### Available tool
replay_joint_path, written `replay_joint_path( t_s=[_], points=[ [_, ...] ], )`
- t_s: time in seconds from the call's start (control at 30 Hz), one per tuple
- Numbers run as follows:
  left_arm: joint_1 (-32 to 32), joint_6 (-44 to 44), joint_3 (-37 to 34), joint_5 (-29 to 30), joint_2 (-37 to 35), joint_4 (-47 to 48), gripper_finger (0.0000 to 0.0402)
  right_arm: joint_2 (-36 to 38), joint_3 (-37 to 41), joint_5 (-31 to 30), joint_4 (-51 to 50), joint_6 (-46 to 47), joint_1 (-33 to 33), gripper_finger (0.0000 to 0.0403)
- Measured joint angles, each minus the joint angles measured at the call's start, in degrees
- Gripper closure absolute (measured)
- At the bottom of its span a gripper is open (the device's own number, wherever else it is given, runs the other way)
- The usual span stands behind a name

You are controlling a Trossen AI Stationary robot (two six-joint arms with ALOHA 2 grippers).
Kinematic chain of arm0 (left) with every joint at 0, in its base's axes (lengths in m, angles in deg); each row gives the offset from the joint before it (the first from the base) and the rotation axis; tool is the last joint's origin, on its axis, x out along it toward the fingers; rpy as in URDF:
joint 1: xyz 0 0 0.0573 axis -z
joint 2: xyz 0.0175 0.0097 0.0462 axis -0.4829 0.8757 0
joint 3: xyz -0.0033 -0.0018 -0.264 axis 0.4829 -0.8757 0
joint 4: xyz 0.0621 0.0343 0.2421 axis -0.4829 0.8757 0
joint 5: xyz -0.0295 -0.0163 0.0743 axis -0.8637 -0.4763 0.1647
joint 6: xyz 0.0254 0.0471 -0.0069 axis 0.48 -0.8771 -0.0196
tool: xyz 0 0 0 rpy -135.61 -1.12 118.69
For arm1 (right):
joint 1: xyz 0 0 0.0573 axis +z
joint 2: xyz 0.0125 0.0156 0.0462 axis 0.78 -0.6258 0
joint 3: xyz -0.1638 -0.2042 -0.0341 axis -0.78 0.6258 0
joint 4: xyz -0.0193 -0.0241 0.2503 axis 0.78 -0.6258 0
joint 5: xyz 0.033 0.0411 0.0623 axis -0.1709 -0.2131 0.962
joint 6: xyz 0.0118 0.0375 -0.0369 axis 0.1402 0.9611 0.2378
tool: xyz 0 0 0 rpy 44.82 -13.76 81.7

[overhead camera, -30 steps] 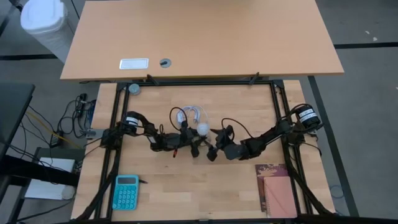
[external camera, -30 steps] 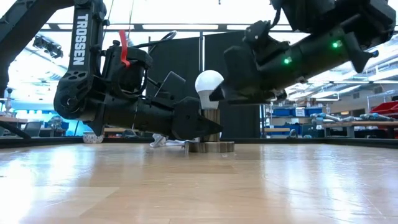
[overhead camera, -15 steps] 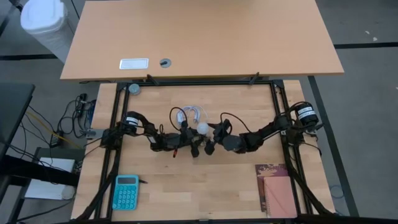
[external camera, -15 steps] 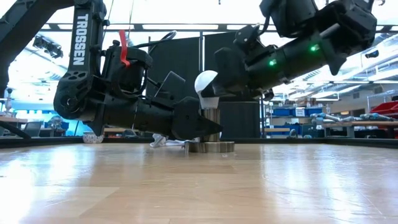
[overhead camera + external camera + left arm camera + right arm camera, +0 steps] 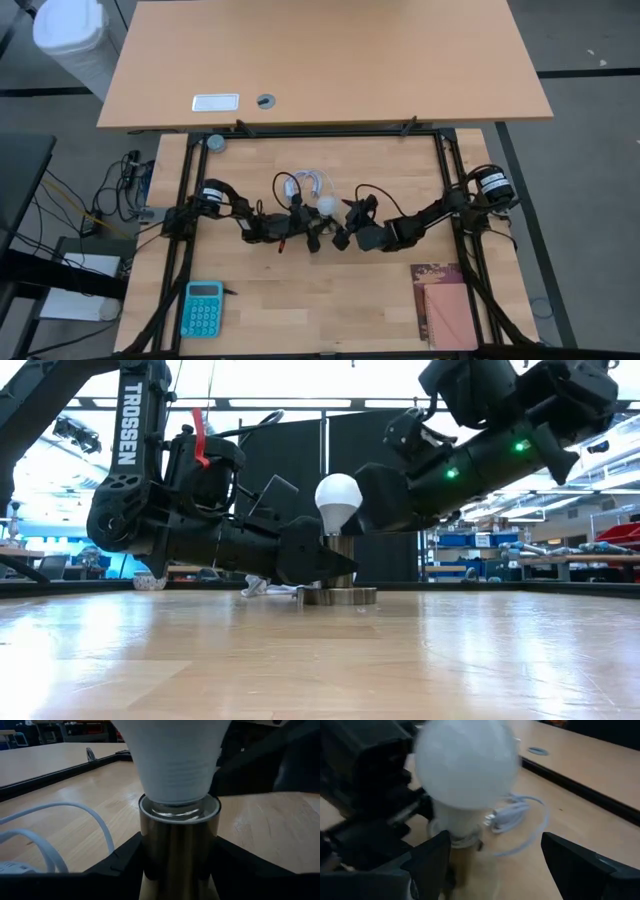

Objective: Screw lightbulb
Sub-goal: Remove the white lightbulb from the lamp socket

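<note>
The white lightbulb stands upright with its neck in a brass socket barrel. The barrel rises from a round flat base on the table. My left gripper lies low and level and is shut on the barrel. My right gripper hangs open just right of the bulb's globe, its fingers short of the globe and touching nothing I can see. From above, the bulb sits between my left gripper and my right gripper. My left gripper pinches the socket's upright brass barrel between its two fingers, below the rim that the bulb's neck enters. The fingers come level from the table's left and lie across the barrel. The socket stands upright on its base on the table.
A coiled white cable lies just beyond the socket. A teal calculator sits near the front left and a brown notebook at the front right. A black frame rail bounds the worktop, with a larger desk behind.
My right gripper shifted slightly closer to the bulb it was already beside. It then drew back a little toward the table's right, rolling slightly and staying open. The bulb, the socket and my left gripper have kept still.
</note>
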Motion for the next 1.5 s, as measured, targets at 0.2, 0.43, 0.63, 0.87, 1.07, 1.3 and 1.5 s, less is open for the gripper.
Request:
replay_joint_path(
  t_s=[0.2,0.43,0.63,0.87,1.07,1.3,1.5],
  points=[
    [0.0,-0.1,0.0,-0.1,0.0,0.0,0.0208,2.7,0.1,-7.8,-9.3,7.5,0.4,0.0095],
    [0.0,-0.1,0.0,-0.1,0.0,0.0,0.0208,3.9,0.1,-0.9,-10.9,8.5,0.6,0.0095],
    [0.0,-0.1,0.0,-0.1,0.0,-0.1,0.0208,3.4,0.1,6.7,-4.4,3.1,0.6,0.0095],
    [0.0,-0.1,0.0,-0.1,0.0,-0.2,0.0208,3.4,0.1,9.3,3.4,-4.1,-1.3,0.0095],
    [0.0,0.0,0.0,-0.1,0.0,-0.2,0.0208,3.4,0.1,12.8,4.8,-4.2,-3.2,0.0095],
    [0.0,0.0,0.0,-0.1,0.0,-0.2,0.0208,3.4,0.1,12.8,4.2,-5.2,-3.7,0.0095],
    [0.0,0.0,0.0,-0.1,0.0,-0.1,0.0208,3.4,0.1,11.3,-1.6,-2.9,-3.4,0.0095]
  ],
)
